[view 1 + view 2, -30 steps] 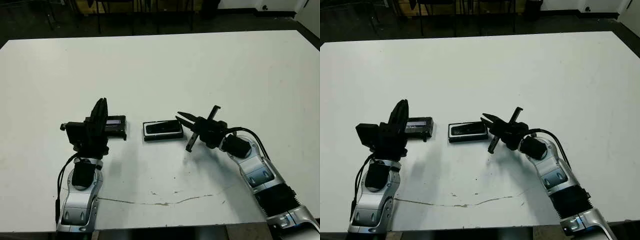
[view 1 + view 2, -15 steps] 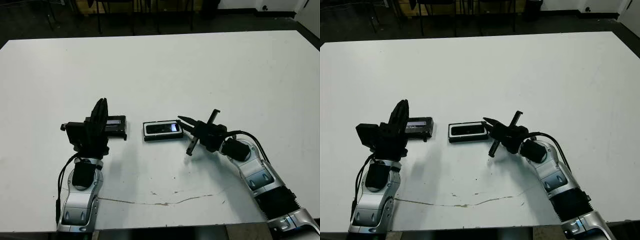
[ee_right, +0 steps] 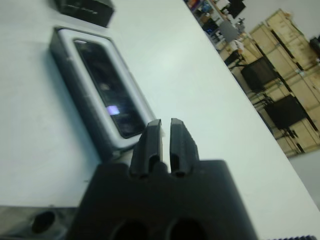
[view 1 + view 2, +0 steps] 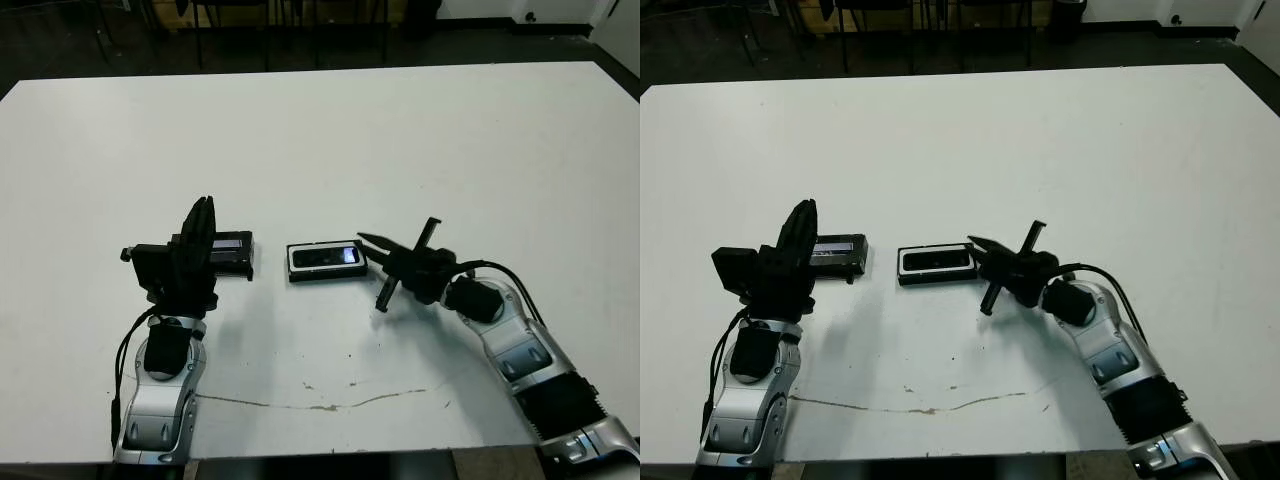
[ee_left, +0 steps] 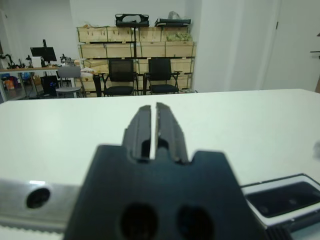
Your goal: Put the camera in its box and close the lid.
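Right gripper (image 4: pixel 372 243), fingers pressed together on nothing, hovers just off the right end of the box (image 4: pixel 326 261), where the camera (image 3: pixel 107 89) lies with a light reflected in its dark face. Left gripper (image 4: pixel 203 222), likewise closed and empty, points forward over the table (image 4: pixel 400 140), just beside the lid (image 4: pixel 230 254).

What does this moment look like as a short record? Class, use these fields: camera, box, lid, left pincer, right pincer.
camera: lying inside the box, a light reflected in its dark face
box: on the white table, uncovered
lid: flat on the table, apart from the box, towards the robot's left
left pincer: shut, empty, beside the lid
right pincer: shut, empty, by the box's end
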